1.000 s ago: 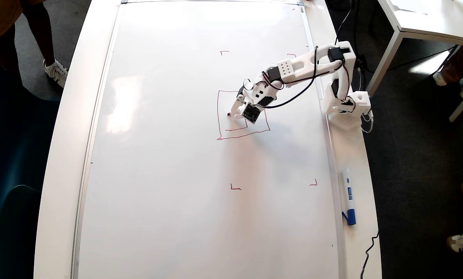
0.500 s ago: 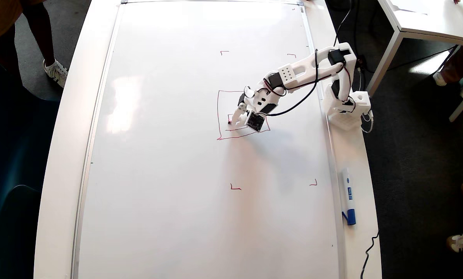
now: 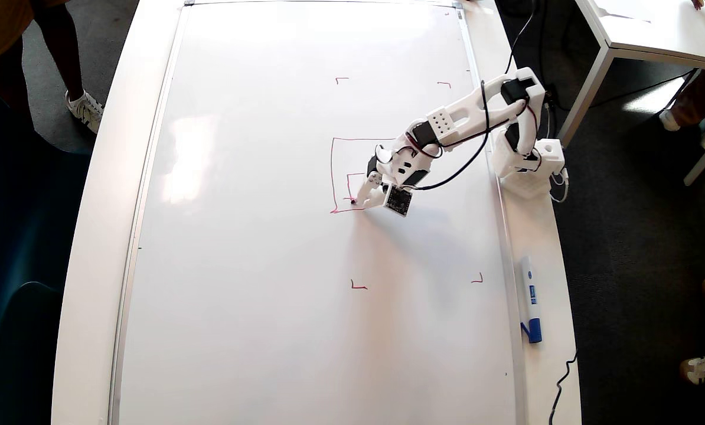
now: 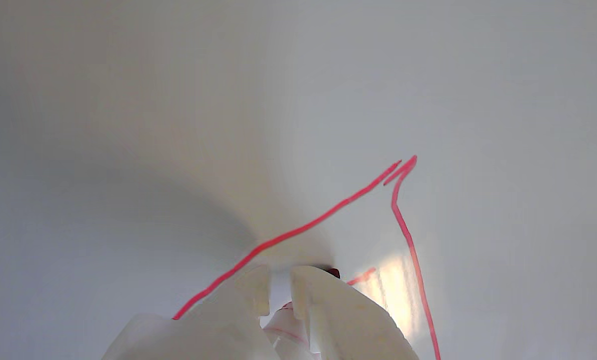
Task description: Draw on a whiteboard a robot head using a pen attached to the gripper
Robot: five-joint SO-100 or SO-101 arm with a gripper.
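The whiteboard (image 3: 258,248) lies flat on the white desk (image 3: 544,378), and the red robot head (image 3: 332,171) drawing sits toward its right half in the overhead view. The gripper (image 3: 361,199) is over the drawing's lower left corner, its fingers close together around the pen (image 4: 284,322), which shows between them in the wrist view. The pen's dark tip (image 3: 353,202) appears to touch the board just inside that corner, though the contact itself is partly hidden. A blue-capped marker (image 3: 529,298) lies on the desk, well below the drawing.
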